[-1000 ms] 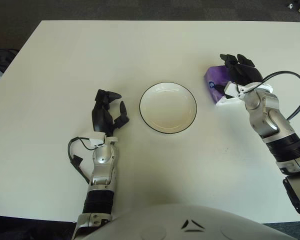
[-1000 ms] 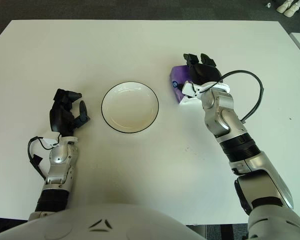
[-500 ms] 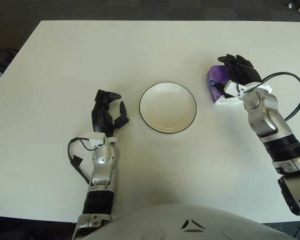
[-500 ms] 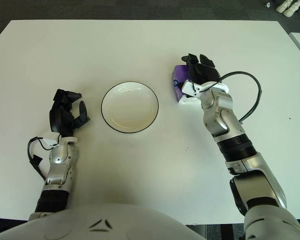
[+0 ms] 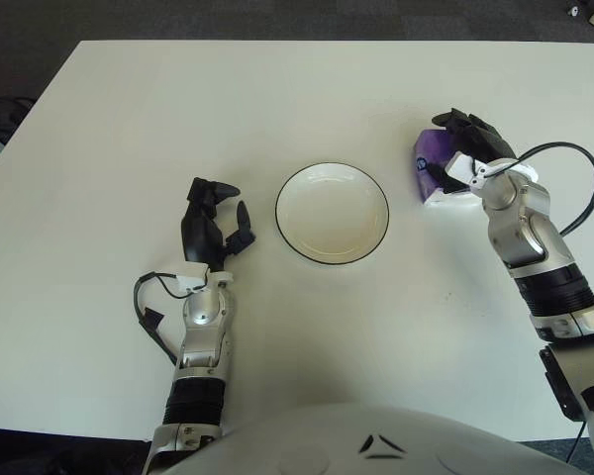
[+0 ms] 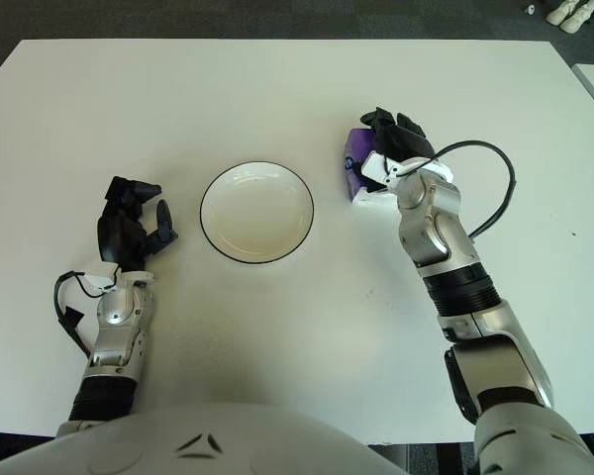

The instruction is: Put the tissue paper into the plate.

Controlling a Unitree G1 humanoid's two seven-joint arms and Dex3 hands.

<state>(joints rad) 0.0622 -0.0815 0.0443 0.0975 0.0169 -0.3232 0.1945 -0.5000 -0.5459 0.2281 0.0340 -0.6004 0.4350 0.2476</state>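
Over on the right side of the table (image 5: 99, 119), the right hand (image 5: 472, 148) has crept a bit further onto the tissue pack (image 5: 431, 163) than it was a second ago, so less of the purple wrapper shows now. Its dark fingers are draped over the top of the pack, but whether they've actually clamped down is hard to tell from either eye view. The pack hasn't lifted; it lies flat on the table, near the plate (image 5: 332, 213) but clear of its right rim. So the reach looks basically done and the grab is the step in hand, with the carry over to the plate yet to come. Meanwhile the left hand (image 5: 213, 223) shows left of the plate, fingers loosely curled around nothing, same as before.
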